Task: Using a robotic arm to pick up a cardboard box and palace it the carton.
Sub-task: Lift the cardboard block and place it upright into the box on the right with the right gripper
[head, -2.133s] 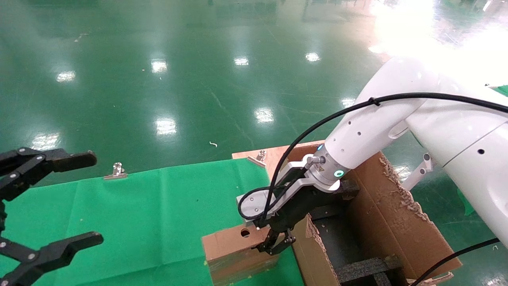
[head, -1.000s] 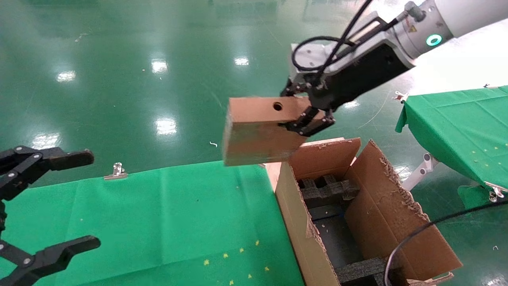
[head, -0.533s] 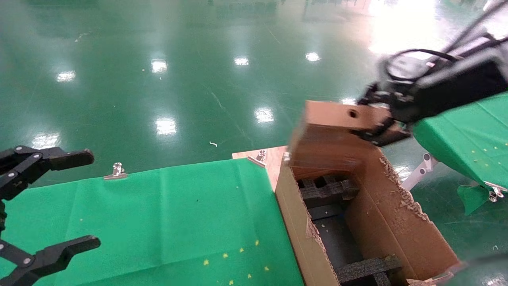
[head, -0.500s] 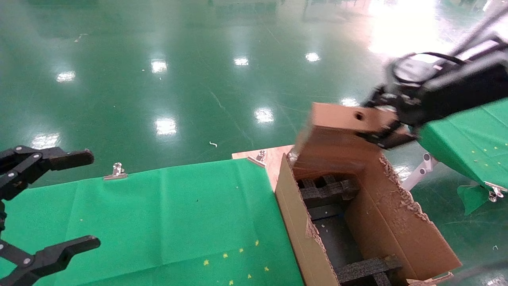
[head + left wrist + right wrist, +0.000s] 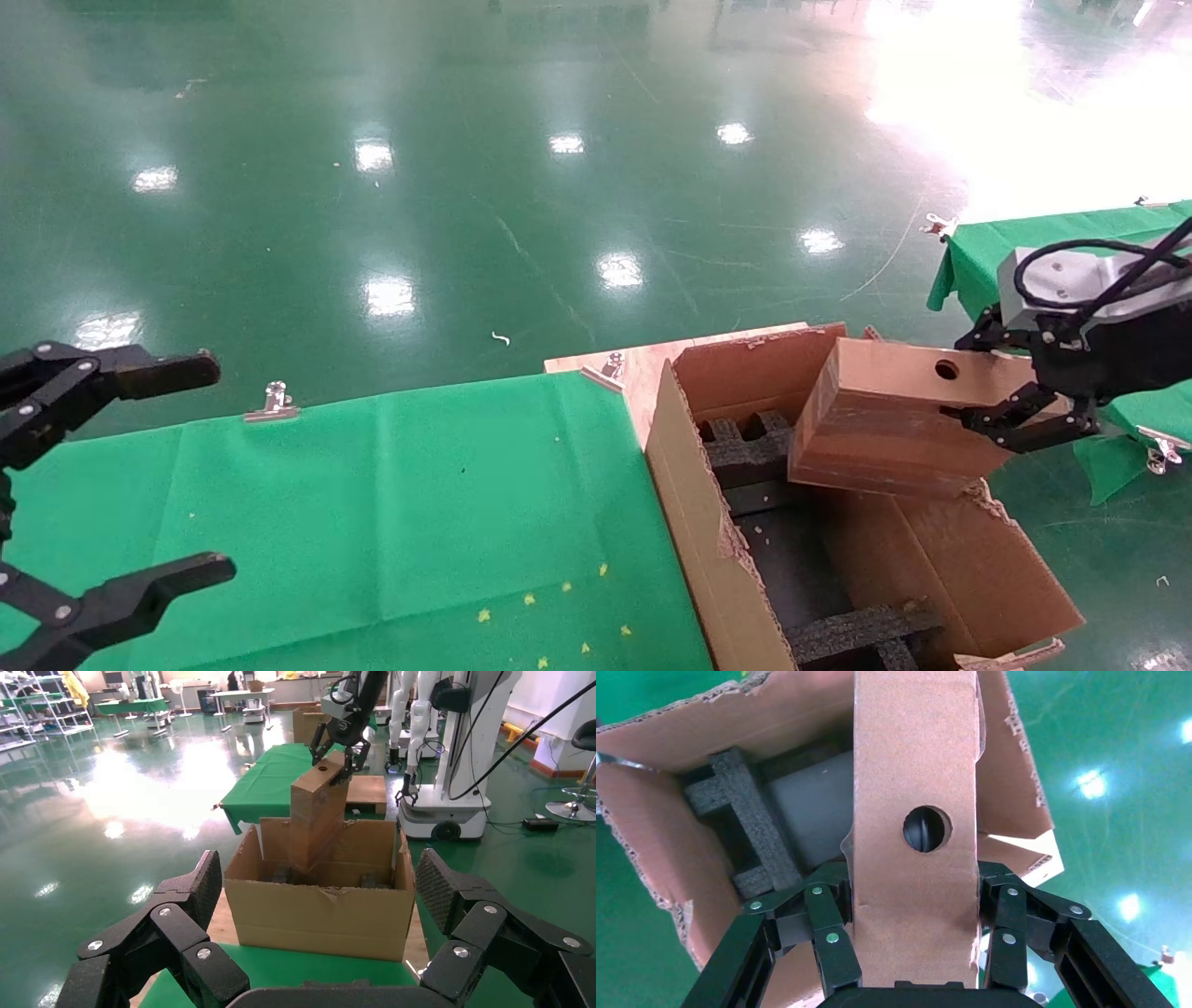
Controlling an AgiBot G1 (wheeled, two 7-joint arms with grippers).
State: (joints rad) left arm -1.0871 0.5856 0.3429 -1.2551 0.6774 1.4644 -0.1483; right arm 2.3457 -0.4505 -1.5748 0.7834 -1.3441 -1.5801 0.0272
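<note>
My right gripper [image 5: 1010,391] is shut on the small brown cardboard box [image 5: 889,419] with a round hole. It holds the box tilted over the far right part of the open carton [image 5: 689,522]. In the right wrist view the fingers [image 5: 828,934] clamp both sides of the box [image 5: 916,762] above the carton's black foam inserts [image 5: 743,822]. The left wrist view shows the box [image 5: 318,815] standing out of the carton [image 5: 323,917], still held. My left gripper [image 5: 140,471] is open and empty at the left, above the green cloth.
A green cloth [image 5: 354,522] covers the table left of the carton, fixed with metal clips [image 5: 272,401]. A second green-covered table [image 5: 1071,242] stands at the right behind the right gripper. Shiny green floor lies beyond.
My right gripper lifted the box off the green cloth, swung it up and to the right, and has lowered it over the carton. The left gripper has not moved.
</note>
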